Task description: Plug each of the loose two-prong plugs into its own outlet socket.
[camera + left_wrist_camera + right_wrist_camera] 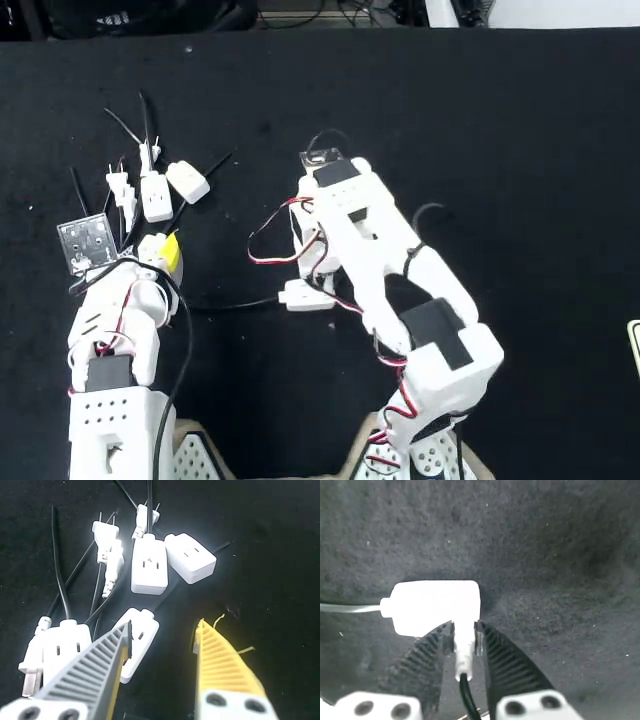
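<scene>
Several white outlet sockets and two-prong plugs lie in a cluster at the table's left. In the left wrist view one socket point(148, 565) and a second socket point(190, 557) lie side by side, and a third socket point(139, 639) sits just beyond my grey finger point(100, 665). A loose plug point(106, 534) lies beside them with its prongs bare. My left gripper point(162, 630) hovers open over this cluster point(155, 195). My right gripper point(464, 627) is shut on a plug point(465, 650) whose front meets a white socket point(437, 607) near the table's middle point(300, 296).
A grey square plate point(85, 243) is mounted on the left arm's gripper point(165, 252). Black cords point(57, 565) run from the plugs across the black cloth. The right arm point(400, 290) spans the middle. A pale object point(634, 345) shows at the right edge.
</scene>
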You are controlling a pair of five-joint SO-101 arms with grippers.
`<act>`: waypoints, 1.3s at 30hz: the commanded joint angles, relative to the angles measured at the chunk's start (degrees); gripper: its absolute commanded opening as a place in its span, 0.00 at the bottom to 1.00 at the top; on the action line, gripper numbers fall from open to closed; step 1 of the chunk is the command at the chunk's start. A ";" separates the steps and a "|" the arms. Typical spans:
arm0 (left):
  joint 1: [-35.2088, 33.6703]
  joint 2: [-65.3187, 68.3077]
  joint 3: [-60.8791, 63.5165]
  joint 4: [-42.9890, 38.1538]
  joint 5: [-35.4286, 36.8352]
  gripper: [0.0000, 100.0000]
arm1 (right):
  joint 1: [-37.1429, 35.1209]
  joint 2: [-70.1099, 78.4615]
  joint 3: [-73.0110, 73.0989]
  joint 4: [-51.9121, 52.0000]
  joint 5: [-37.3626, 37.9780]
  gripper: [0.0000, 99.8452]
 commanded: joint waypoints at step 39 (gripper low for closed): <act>-13.93 -0.70 -2.24 -1.41 12.13 0.22 | -6.51 -14.11 5.93 -0.62 77.54 0.39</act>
